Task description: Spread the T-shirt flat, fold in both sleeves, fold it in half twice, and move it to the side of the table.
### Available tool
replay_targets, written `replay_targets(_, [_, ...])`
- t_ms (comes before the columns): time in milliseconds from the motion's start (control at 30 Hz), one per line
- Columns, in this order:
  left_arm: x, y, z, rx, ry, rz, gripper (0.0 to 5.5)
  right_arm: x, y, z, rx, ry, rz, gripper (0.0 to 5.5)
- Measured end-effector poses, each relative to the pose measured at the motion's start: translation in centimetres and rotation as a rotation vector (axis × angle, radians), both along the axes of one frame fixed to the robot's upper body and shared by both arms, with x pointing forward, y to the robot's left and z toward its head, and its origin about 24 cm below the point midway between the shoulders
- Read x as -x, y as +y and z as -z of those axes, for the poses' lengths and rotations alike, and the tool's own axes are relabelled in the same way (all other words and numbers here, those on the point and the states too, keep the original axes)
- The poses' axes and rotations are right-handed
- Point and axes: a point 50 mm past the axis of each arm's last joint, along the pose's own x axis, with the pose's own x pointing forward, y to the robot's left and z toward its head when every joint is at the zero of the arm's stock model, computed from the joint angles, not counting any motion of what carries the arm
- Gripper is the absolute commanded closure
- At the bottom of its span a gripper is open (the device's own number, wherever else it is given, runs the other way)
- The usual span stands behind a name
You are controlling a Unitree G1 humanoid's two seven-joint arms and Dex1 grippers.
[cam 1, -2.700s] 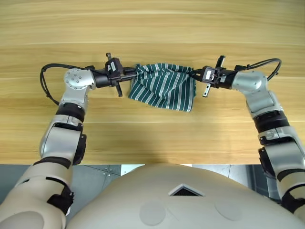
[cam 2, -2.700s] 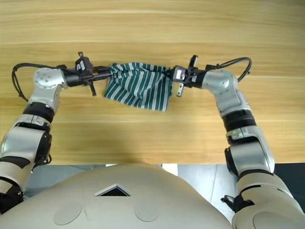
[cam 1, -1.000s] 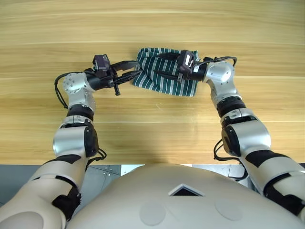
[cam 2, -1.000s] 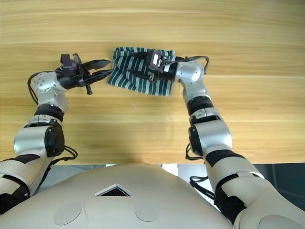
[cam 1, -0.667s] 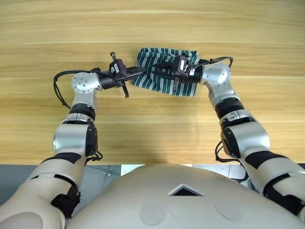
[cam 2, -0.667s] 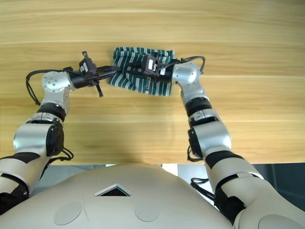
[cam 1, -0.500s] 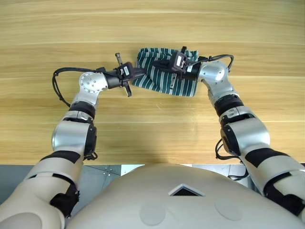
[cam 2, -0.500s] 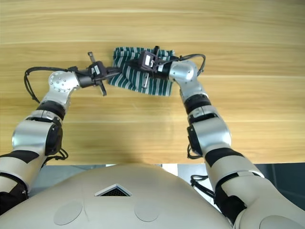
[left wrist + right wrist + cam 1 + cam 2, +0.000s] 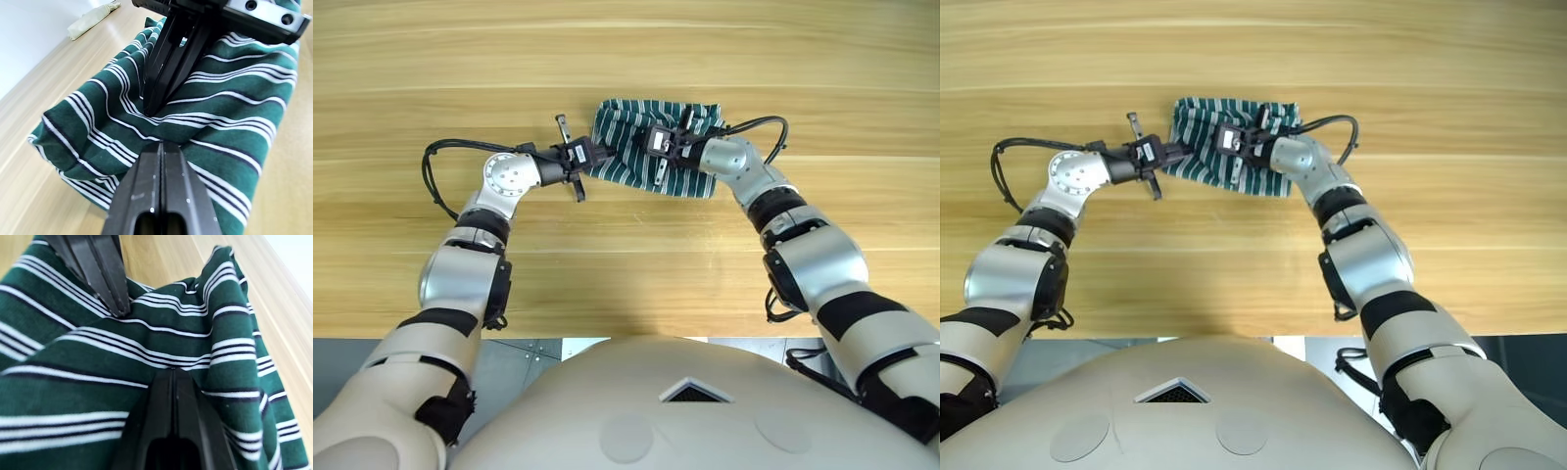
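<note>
1. The T-shirt (image 9: 625,116), green with white stripes, lies folded into a thick, rumpled packet on the wooden bench (image 9: 626,294). It sits in the upper middle of the head views.
2. The left gripper (image 9: 161,147) has its fingers pressed together. Its tip touches the left edge of the T-shirt, where the cloth bulges up in a fold. No cloth shows between the fingers.
3. The right gripper (image 9: 171,374) is also pressed together, with its tip set into the top of the cloth on the left half of the T-shirt.
4. The right wrist and forearm reach across the T-shirt from the right of the frame and hide part of its middle.
5. The two tips are near each other but apart, with a striped ridge of cloth between them.
6. In the upper left of the left wrist view, a pale bundle (image 9: 93,19) lies by the far edge of the bench, well apart from the T-shirt. It is too small to tell what it is.
</note>
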Motion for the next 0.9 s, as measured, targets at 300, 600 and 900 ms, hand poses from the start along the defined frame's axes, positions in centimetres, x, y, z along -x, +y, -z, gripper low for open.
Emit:
replay_targets(300, [-0.8,0.8,-0.4,-0.443,-0.190,0.213,5.50,-0.4,-0.4,0.2,0.021,0.018,0.057,5.47])
replay_targets(600, [-1.6,0.3,-1.2,-0.635,-0.326,0.381,5.50,-0.5,0.0,0.2,0.012,0.033,0.075,5.47])
replay_targets(900, [-0.9,1.3,-1.4,-0.648,-0.356,0.436,5.50,-2.2,-1.8,-0.7,-0.056,0.056,0.308,5.47])
